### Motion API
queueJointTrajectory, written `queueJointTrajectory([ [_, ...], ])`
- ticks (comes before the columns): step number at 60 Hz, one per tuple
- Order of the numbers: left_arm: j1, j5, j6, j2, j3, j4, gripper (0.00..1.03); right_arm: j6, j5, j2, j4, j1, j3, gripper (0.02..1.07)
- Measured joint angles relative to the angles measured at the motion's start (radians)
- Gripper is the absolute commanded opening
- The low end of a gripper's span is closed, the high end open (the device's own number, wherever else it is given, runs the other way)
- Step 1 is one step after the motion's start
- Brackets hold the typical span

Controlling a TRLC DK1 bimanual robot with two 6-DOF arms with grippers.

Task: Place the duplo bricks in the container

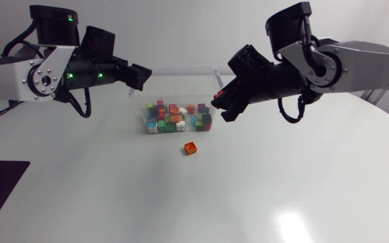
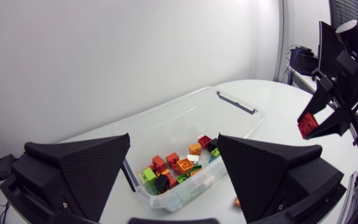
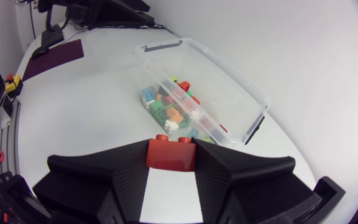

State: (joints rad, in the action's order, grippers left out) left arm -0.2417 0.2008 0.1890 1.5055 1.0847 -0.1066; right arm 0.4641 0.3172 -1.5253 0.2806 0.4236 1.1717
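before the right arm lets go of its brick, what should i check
1. Grip: the red brick sits between both fingers of the right pincer: ok.
2. Drop position: the right wrist view shows the container ahead of the pincer, not under it, and in the head view the pincer is at the container's right end: not ok.
3. Room in the container: bricks lie from one end to the other and the space above them is free: ok.
4. Left pincer: open, holding nothing, at the container's other end, apart from the right one: ok.
5. All bricks collected: an orange brick lies on the table in front of the container: not ok.
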Motion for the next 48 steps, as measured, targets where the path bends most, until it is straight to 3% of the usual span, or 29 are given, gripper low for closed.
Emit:
queueJointTrajectory([
  [19, -0.004, 0.031, 0.069, -0.079, -0.142, 0.0, 0.99, -0.074, -0.011, -0.201, -0.03, 0.0, 0.222, 0.34],
  [30, -0.051, 0.079, 0.119, -0.077, -0.214, 0.003, 0.99, -0.101, -0.015, -0.317, -0.03, -0.002, 0.364, 0.34],
  [48, -0.108, 0.131, 0.187, 0.09, -0.24, -0.051, 0.99, -0.133, -0.016, -0.5, -0.029, -0.005, 0.561, 0.36],
])
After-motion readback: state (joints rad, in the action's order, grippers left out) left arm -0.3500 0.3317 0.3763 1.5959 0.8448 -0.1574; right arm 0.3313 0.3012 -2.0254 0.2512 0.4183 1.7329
